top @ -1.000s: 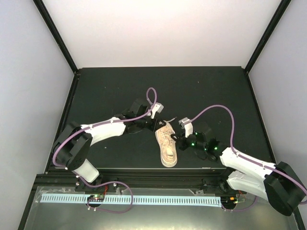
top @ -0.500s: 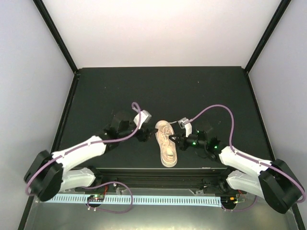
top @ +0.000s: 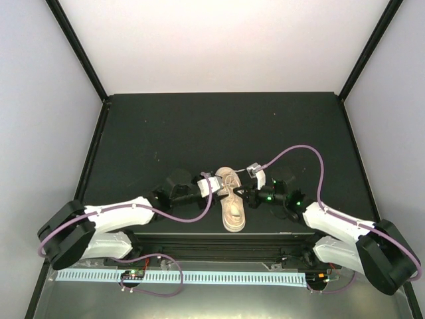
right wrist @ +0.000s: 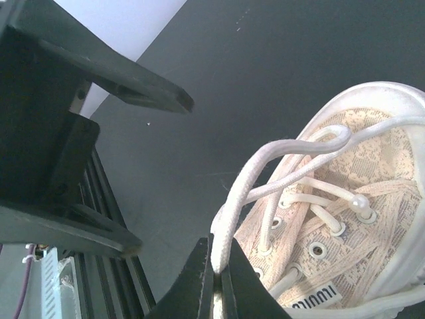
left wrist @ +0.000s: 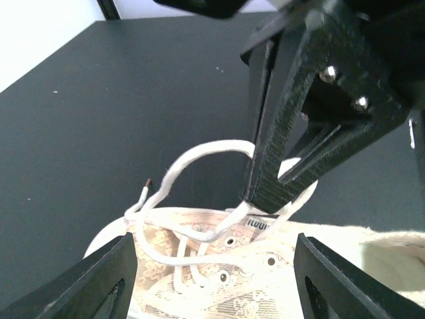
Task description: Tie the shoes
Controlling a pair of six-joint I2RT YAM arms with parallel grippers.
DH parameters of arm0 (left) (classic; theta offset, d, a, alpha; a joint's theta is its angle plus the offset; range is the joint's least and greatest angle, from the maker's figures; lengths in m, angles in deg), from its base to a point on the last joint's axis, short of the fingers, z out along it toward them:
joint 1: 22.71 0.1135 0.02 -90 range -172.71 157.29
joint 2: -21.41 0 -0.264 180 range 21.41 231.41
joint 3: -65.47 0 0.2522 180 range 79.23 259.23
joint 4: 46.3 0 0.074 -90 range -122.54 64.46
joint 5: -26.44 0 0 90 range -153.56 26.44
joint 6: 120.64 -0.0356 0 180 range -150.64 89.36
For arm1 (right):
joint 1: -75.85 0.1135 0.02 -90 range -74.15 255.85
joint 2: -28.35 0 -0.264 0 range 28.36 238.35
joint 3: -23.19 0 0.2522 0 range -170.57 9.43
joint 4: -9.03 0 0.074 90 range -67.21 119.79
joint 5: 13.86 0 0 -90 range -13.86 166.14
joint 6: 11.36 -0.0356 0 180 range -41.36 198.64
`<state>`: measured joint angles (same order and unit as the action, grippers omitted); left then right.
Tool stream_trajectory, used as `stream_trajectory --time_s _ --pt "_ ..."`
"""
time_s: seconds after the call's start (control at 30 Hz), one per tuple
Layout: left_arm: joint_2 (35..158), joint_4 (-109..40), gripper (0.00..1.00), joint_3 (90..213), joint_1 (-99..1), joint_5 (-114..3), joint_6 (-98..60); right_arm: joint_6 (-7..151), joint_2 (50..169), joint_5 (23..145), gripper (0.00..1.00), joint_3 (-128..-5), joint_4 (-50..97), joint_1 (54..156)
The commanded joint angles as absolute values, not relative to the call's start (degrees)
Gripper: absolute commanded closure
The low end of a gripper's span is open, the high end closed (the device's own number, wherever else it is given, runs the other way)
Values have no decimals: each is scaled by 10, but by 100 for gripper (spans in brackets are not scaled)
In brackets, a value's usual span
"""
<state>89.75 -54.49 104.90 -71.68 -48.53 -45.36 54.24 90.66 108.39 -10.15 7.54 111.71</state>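
The beige-pink shoe (top: 232,203) lies near the table's front edge, between both arms, its toe at the far end. My right gripper (right wrist: 222,278) is shut on an off-white lace loop (right wrist: 269,169) held up above the tongue. In the left wrist view the right gripper's fingers (left wrist: 282,159) pinch that lace (left wrist: 199,154) just above the shoe (left wrist: 199,266). My left gripper (left wrist: 214,244) stands open, its two fingers on either side of the shoe's laced part, with nothing gripped. From above, the left gripper (top: 211,186) is at the shoe's left side and the right gripper (top: 242,194) at its right.
The black table (top: 219,126) stretches away behind the shoe. Its front rail (top: 212,236) runs just below the shoe's heel. Cables arch over both arms. White walls (top: 226,46) close the back and sides.
The left arm pulled back and swung in low from the left while its gripper went from shut to open. It now straddles the shoe. The right gripper shifted slightly left, still holding the lace.
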Motion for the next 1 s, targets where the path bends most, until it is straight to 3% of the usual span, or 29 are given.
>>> stream_trajectory --time_s 0.0,0.47,0.73,0.97 --pt "937 -584 35 1076 -736 -508 -522 541 911 1098 98 -106 51 1112" --pt "1025 -575 69 1129 -758 -528 -570 541 912 1104 98 -112 57 1107" --pt "1054 -562 75 1141 -761 -528 -575 541 910 1105 98 -115 57 1103" --pt "1052 -504 98 1177 -763 -576 -535 546 906 1091 98 -118 72 1101"
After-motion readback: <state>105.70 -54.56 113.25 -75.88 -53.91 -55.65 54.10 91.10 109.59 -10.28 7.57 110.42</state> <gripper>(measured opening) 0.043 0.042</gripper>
